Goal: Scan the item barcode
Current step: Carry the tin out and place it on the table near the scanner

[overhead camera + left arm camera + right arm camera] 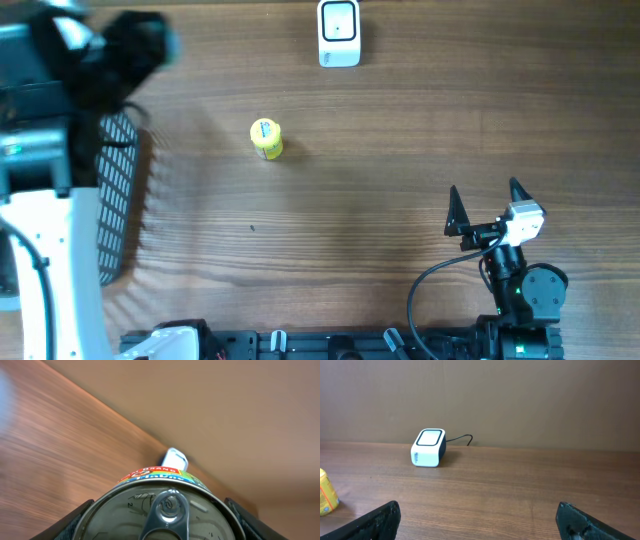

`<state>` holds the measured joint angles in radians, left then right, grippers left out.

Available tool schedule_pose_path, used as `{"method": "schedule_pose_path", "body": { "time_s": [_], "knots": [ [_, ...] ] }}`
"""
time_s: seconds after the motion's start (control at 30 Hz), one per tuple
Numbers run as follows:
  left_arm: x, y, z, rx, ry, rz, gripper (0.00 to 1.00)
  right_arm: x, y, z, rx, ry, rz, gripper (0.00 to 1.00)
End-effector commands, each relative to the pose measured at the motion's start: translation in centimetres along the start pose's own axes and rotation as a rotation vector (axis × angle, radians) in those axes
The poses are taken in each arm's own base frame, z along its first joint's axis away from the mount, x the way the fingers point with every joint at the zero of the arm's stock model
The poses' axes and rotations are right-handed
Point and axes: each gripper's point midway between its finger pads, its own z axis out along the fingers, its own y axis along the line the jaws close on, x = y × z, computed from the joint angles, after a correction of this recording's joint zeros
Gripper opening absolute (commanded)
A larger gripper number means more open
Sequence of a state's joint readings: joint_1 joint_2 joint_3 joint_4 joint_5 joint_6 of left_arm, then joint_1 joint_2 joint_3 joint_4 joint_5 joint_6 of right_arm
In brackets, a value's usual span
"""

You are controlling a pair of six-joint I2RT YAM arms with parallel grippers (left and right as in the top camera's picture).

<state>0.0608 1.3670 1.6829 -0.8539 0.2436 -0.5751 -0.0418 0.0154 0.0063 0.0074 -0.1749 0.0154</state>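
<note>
Can [165,505]: in left gripper [160,527], above table [350,220], label edge toward scanner [174,458], likely for scanning.
Left gripper: clamped on can's sides.
Right gripper [489,203]: spread wide, empty, parked aside.

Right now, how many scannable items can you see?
2. A can gripped in the left jaws, and a yellow tub on the table, left of the scanner. The basket at the left edge may hide more.
</note>
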Motion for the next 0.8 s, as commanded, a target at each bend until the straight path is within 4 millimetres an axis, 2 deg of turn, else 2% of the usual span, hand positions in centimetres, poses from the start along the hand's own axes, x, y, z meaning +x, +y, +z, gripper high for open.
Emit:
{"method": "schedule_pose_path", "body": {
  "time_s": [0.0,0.1,0.33,0.37,0.47,0.57,0.67,0.77],
  "knots": [
    [4.8,-4.2,1.8,0.005,0.070,0.105,0.68,-0.1,0.0,0.0,0.003,-0.007,0.012,1.00],
    [9.8,-6.3,3.8,-0.033,0.151,0.208,0.68,-0.1,0.0,0.0,0.003,-0.007,0.012,1.00],
    [21.8,-6.5,10.8,-0.205,0.337,0.444,0.70,-0.1,0.0,0.0,0.003,-0.007,0.012,1.00],
    [23.8,-6.2,12.3,-0.222,0.375,0.469,0.70,-0.1,0.0,0.0,0.003,-0.007,0.012,1.00],
    [28.1,-5.2,15.4,-0.258,0.444,0.518,0.70,-0.1,0.0,0.0,0.003,-0.007,0.012,1.00],
    [32.5,-3.0,18.4,-0.319,0.519,0.564,0.69,-0.1,0.0,0.0,0.003,-0.007,0.012,1.00],
    [35.3,-0.6,20.2,-0.385,0.573,0.574,0.67,-0.1,0.0,0.0,0.003,-0.007,0.012,1.00],
    [36.9,1.1,21.5,-0.437,0.586,0.530,0.66,-0.1,0.0,0.0,0.003,-0.007,0.012,1.00]
  ]
}}
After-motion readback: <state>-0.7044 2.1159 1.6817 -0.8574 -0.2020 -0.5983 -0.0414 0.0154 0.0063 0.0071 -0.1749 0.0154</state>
